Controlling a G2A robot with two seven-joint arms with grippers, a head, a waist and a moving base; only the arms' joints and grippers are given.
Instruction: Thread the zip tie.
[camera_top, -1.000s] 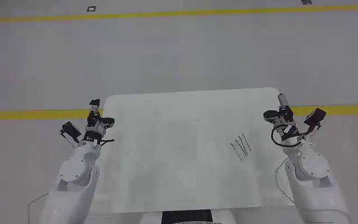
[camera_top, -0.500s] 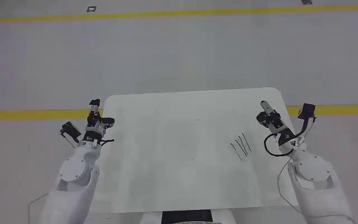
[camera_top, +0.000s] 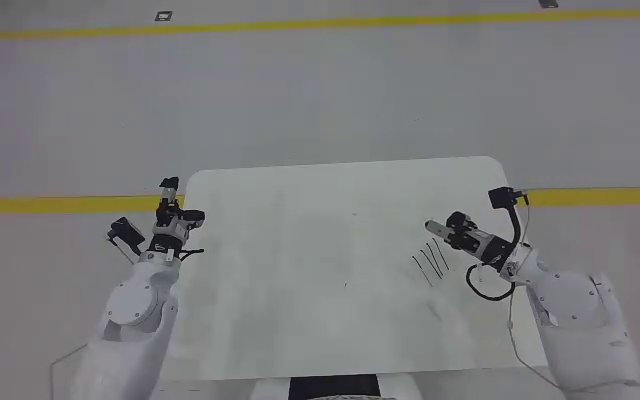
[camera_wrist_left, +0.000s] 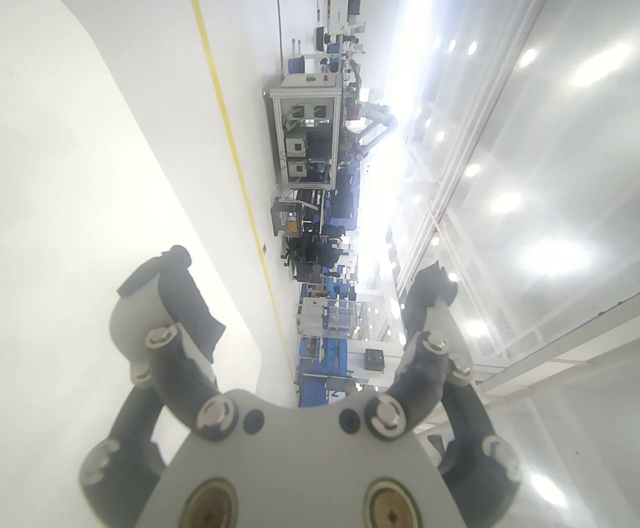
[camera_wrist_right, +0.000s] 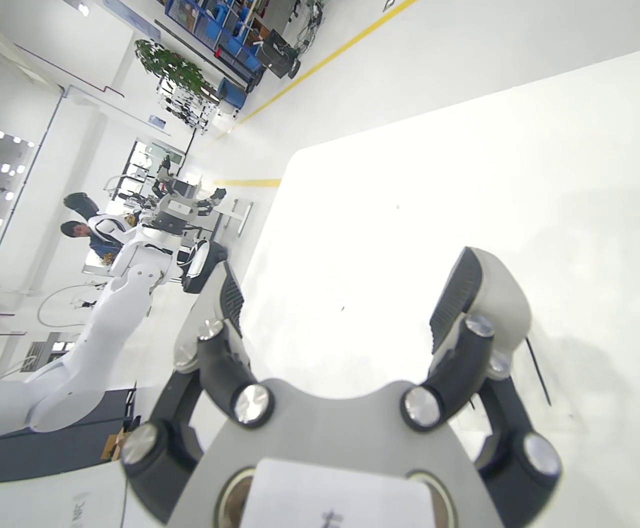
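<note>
Zip ties (camera_top: 432, 260): four thin dark strips, laid side by side on white table (camera_top: 300, 290), toward its right side. Right gripper (camera_top: 432, 226) held just beside them, over table, jaws spread wide, empty. Left gripper (camera_top: 167, 187) held well apart, off table's left edge, jaws likewise spread wide, empty

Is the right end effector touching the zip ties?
Cannot tell. Top view: right end effector close by the zip ties; wrist view: a finger covers one tie.
</note>
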